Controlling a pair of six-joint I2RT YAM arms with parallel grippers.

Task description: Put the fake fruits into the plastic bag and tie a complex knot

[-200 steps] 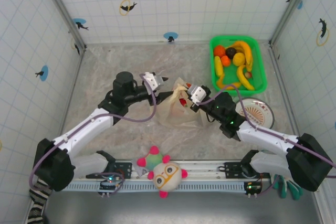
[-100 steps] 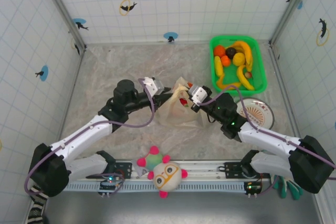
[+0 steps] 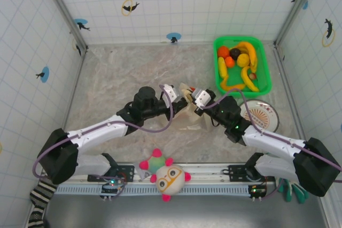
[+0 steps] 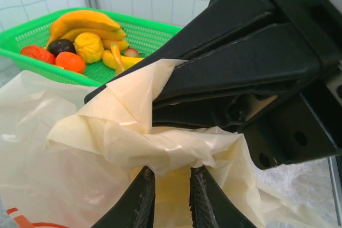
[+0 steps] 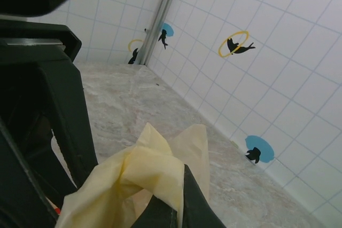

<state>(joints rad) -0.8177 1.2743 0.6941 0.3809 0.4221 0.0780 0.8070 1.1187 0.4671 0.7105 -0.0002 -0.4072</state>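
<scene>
**Q:** Where is the thin translucent cream plastic bag (image 4: 69, 174), and how do the fingers stand?

**A:** Its bunched top lies between the two sets of fingers, which meet tip to tip above the marbled grey desk (image 3: 117, 73). The bag's body sags below them. The left fingers (image 3: 181, 100) stand close together by a fold of cream film, not yet pinching it. The right fingers (image 3: 193, 103) are clamped on the neighbouring fold.

**Q:** How should the film handle?

**A:** Probably very light, limp and slippery, and it may tear if jerked. Take hold of the gathered strips, several layers thick, not the single-layer body. The small glossy plastic toy fruits (image 3: 238, 60) in the green rectangular plastic basket (image 4: 160, 28), beyond the right fingers, look hard and smooth. Whether any sit in the bag cannot be told.
</scene>
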